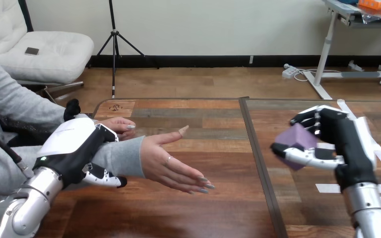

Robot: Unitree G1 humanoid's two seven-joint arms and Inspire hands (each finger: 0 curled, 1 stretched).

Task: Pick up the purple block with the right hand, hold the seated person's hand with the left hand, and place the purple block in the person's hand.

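At right centre I see my right hand (346, 145) clamped on the purple block (296, 140), over the table (218, 124) — well apart from the person's hand (167, 164), held open left of centre. Lower left, my left hand (72, 148) grips the person's forearm (124, 157) — thumb on the near side, fingers round the far side.

Left robot hand (72, 144) palm down, fingers curled closed, right robot hand (345, 139) facing left, fingers and thumb clamped.
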